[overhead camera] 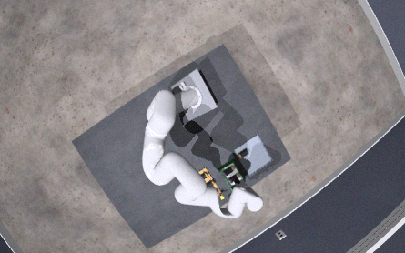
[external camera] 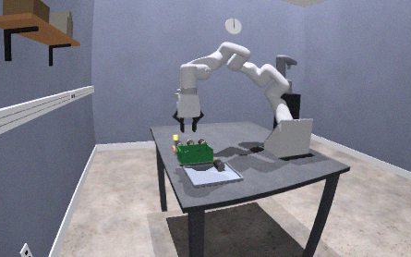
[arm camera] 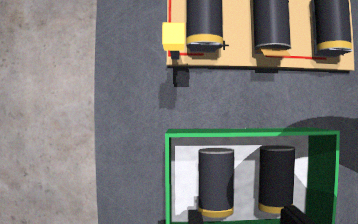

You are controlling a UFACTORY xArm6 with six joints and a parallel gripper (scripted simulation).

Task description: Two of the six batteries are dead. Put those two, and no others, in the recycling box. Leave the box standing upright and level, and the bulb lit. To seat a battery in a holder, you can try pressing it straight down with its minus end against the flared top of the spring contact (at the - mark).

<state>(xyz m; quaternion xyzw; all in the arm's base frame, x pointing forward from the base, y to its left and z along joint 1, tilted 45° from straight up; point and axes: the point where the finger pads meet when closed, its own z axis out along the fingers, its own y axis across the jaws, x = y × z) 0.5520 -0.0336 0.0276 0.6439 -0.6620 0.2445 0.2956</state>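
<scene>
Three views of my table (overhead camera: 114, 150) (external camera: 254, 185) (arm camera: 130, 150)

Top looks down from high up; exterior looks across the room from farther off than wrist, which peers down close from my gripper (external camera: 188, 127) (arm camera: 240, 217); all three share the green box (overhead camera: 222, 173) (external camera: 196, 155) (arm camera: 252, 133).
</scene>
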